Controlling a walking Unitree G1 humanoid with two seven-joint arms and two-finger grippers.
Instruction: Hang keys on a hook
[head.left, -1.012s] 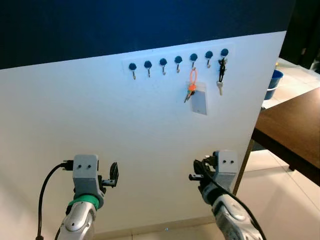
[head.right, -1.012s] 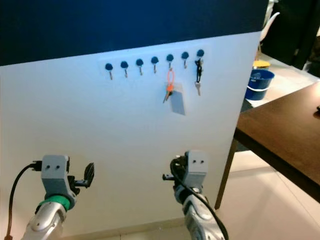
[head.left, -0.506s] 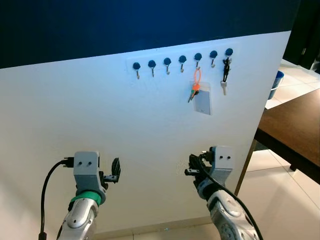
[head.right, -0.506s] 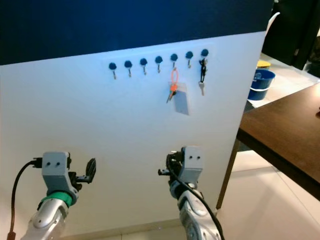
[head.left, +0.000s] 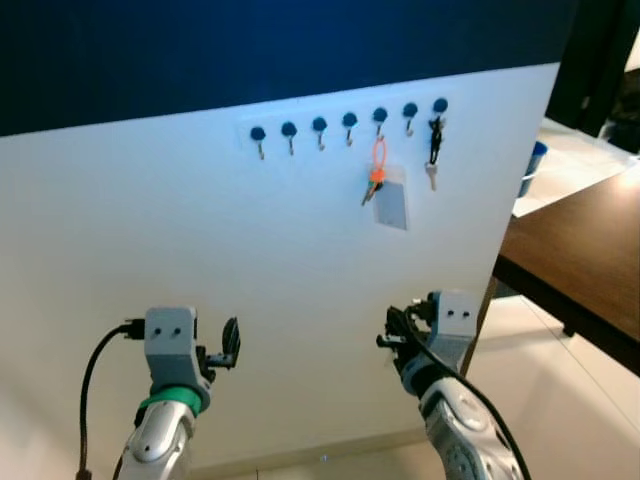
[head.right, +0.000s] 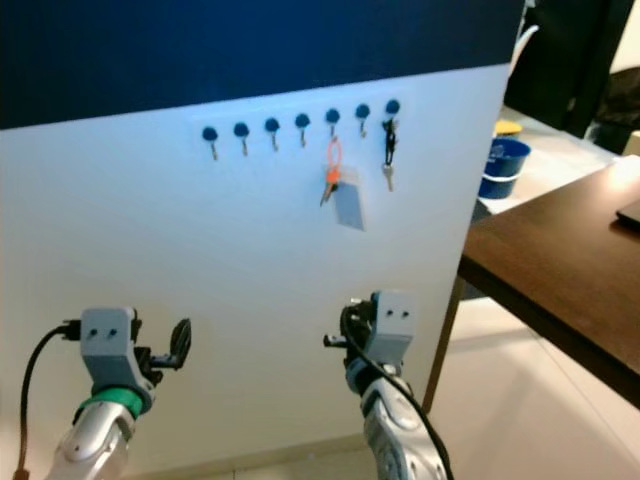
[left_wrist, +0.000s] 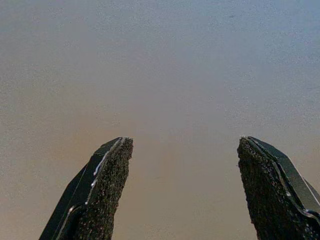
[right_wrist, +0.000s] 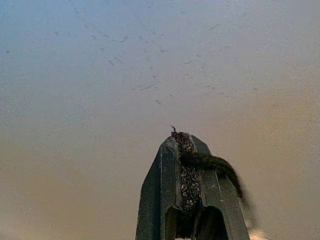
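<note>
A row of several blue-capped hooks runs along the top of a white panel. An orange-looped key bunch with a pale tag hangs from the fifth hook. From the last hook on the right hangs a black key set. My left gripper is low before the panel, far below the hooks; its fingers are apart and hold nothing. My right gripper sits at the same height, below the orange keys. Its fingers are pressed together and point at the bare panel.
A dark brown table juts in from the right, close to the panel's edge. A blue bucket stands on the pale tiled floor behind it. Dark blue wall rises above the panel.
The whole picture has shifted a little sideways as the camera moved. Both grippers hold much the same low poses, and the keys on the hooks have not changed.
</note>
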